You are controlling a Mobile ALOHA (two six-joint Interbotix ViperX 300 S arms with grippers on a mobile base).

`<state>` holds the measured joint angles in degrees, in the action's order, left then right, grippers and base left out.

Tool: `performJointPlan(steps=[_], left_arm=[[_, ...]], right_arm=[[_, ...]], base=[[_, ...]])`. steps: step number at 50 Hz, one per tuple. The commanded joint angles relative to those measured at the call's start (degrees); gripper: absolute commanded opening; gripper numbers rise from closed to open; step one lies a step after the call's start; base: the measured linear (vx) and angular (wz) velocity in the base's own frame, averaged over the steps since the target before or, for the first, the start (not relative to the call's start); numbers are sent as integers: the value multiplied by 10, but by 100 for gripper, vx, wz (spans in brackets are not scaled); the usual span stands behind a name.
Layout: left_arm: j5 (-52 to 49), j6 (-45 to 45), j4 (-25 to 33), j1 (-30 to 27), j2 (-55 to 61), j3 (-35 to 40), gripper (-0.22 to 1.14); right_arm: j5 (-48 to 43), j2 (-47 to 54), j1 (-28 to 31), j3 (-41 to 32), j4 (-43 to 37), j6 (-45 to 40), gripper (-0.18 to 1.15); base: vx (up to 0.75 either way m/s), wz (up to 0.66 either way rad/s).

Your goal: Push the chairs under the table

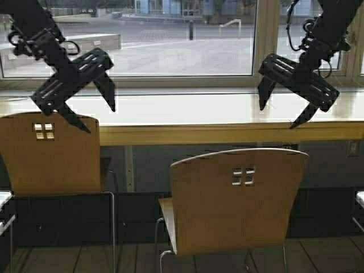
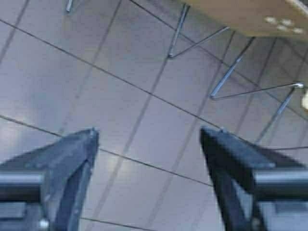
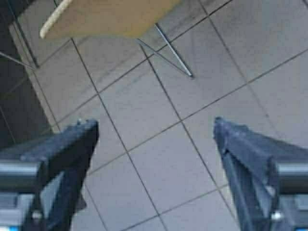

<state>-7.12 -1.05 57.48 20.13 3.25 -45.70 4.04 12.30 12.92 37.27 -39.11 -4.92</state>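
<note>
Nearest: centre chair (image 1: 236, 199), back toward robot, standing apart from the table (image 1: 227, 133), seat not under it. Left chair (image 1: 51, 153) sits closer in, backrest near the table's wood edge. Above: left gripper (image 1: 98, 114) w/ fingers spread wide, holding nothing; right gripper (image 1: 281, 111) likewise, both in the air. Beyond: window (image 1: 182, 40), pavement outside.

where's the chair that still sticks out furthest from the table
In the high view it is the chair at centre-right, standing back from the table edge, below the raised right tool, with the other chair to its left.
</note>
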Motion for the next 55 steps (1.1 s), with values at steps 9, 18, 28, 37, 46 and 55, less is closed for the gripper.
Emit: performJointPlan(steps=[9,18,28,37,46,55], left_arm=[[48,3,160,117,124,128,95],[120,54,260,174,185,156,95],[167,139,281,224,221,177,95],[167,194,281,232,229,172,95],[174,210,281,232,243,156,95],[170,219,282,232,265,162,95]], right_arm=[[-15,11,-6,-1,-130,-2,102],[-24,25,-23,4,-176,0,102],[-18,33,-30,4,-187,-1,102],[-1,28,-30,22,-217,-1,102],[1,24,-21,40,-221,-1,102],[-31,40,-9,47,-229,-2,102]], base=[[27,12],[25,2],[24,-10],[21,-13],[16,-9],[12,-4]])
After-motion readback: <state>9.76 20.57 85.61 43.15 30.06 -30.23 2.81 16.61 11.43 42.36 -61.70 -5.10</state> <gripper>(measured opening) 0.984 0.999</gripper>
